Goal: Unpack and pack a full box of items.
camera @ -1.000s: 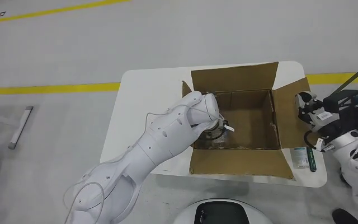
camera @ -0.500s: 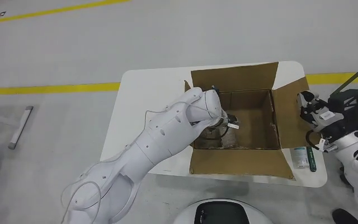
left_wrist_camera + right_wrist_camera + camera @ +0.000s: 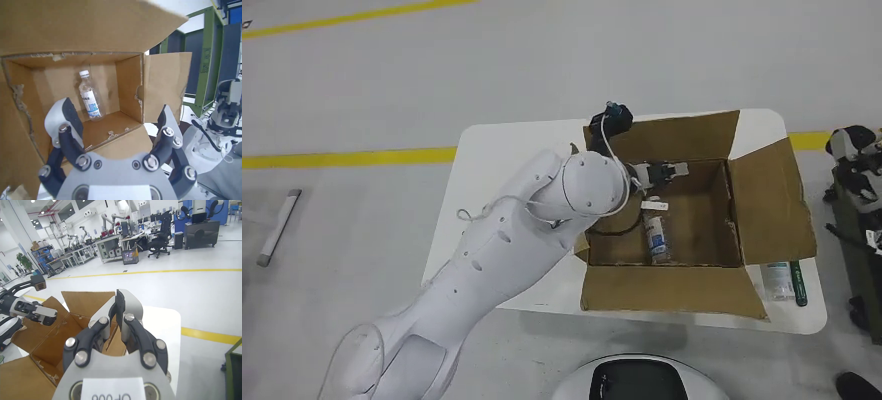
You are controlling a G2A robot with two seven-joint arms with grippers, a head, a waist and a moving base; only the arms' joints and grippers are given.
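A clear bottle (image 3: 655, 232) lies in the open cardboard box (image 3: 672, 290) toward its 7 o'clock side, the left gripper (image 3: 668, 170) above its 12 o'clock edge.

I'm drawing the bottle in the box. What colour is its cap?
White. The left wrist view shows the cap best.

Pale floor (image 3: 362, 80), yellow lines (image 3: 342, 158); workbenches (image 3: 111, 247), office chairs (image 3: 160, 244) behind.

one box (image 3: 672, 290), one bottle (image 3: 657, 237) (inside box), one table (image 3: 507, 175)
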